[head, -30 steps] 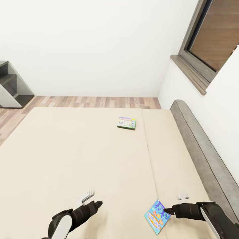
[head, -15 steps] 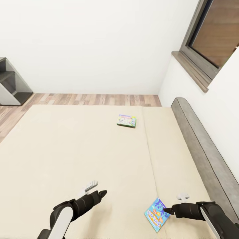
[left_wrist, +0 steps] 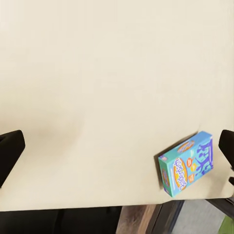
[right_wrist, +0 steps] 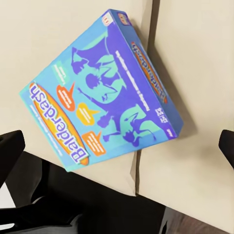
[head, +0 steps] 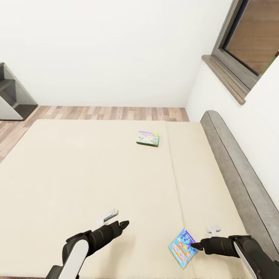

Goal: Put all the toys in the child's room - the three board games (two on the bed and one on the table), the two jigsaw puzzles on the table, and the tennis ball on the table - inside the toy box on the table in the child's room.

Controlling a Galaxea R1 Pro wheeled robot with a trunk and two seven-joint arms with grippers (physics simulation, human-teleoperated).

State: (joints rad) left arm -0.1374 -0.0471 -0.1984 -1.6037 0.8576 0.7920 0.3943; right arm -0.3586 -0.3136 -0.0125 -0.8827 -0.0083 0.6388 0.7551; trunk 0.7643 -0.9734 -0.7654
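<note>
On bed [head: 97, 170], blue "Balderdash" box [right_wrist: 105, 87]

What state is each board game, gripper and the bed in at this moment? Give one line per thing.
Blue Balderdash box: flat on the mattress, closed, ungrasped.
Green-edged game box: flat, near the bed's far edge, untouched.
Right gripper: open, beside the blue box.
Left gripper: open, empty.
Bed: bare beige mattress.
</note>
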